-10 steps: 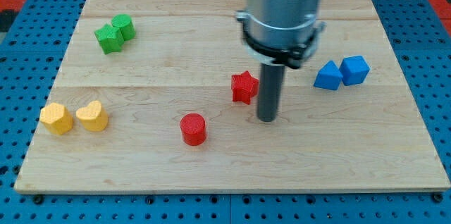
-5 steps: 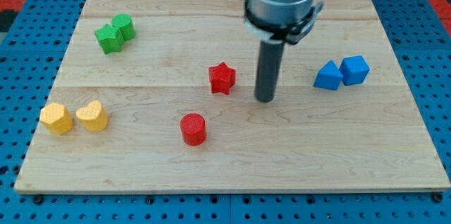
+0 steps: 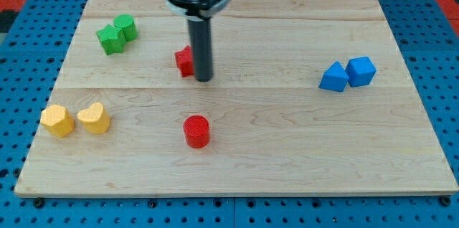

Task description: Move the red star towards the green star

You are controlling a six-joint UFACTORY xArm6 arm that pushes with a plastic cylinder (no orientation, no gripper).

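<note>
The tip (image 3: 204, 79), a bare rod with no gripper, presses the red star (image 3: 183, 62) from the right, partway toward the green star (image 3: 110, 39) near the counter's (image 3: 287, 163) top-left corner.

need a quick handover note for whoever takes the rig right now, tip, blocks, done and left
Tip: my tip sits right against the red star, on its right side in the view; the rod hides part of the star.
Blocks: the green star is near the view's top left, touching a green block. A bare gap still separates the red star from it.
Done: red star stands left of board centre, on the green star's side.
Left: keep pushing up and left until it is close to the green star.
</note>
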